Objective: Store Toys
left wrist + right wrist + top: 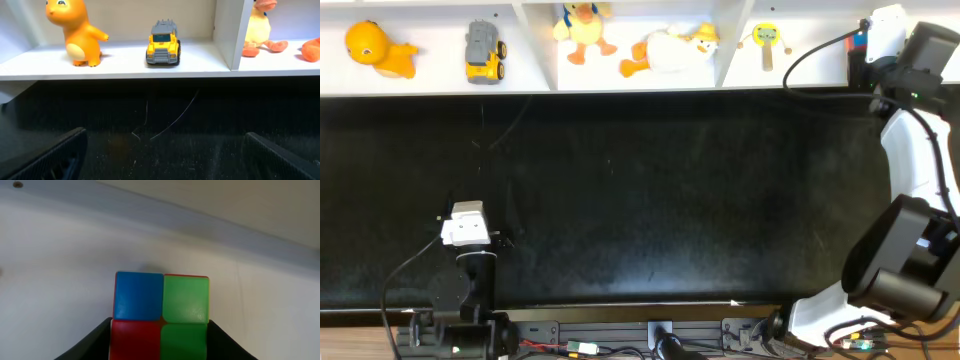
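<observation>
A colour cube with blue, green and red squares sits between the fingers of my right gripper, which is shut on it inside a white shelf compartment. From above, the right gripper is at the shelf's far right end. My left gripper is held well above the black mat on the left, about midway back. Seen from its own wrist, the left gripper is open with nothing between its fingers, facing the shelf.
The white shelf along the back holds an orange figure, a yellow truck, a yellow duck plush, a white duck plush and a small yellow toy. The black mat covers the table.
</observation>
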Motion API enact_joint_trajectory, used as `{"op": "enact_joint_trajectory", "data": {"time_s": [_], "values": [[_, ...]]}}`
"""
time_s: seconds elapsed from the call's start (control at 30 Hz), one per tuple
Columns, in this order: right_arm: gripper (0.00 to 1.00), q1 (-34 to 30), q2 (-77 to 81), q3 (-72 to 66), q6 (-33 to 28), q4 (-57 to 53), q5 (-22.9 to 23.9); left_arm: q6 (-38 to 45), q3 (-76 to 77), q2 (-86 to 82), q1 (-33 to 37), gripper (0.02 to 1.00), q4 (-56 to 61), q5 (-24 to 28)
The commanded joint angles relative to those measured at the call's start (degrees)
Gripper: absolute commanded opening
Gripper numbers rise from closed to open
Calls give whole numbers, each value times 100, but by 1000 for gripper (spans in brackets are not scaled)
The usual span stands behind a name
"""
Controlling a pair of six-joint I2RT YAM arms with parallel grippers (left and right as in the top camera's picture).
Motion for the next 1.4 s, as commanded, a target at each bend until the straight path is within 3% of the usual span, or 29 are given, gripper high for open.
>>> {"op": "enact_joint_trajectory", "data": {"time_s": [0.03,1.23,1.4], "values": [[463,0,24,199,81,107,-35,63,-11,-68,-26,998,-11,13],[472,0,278,199,83,258,254,63,-11,-68,-26,998,-11,13],[623,0,278,199,85,256,284,63,-11,-68,-26,998,-11,13]]}}
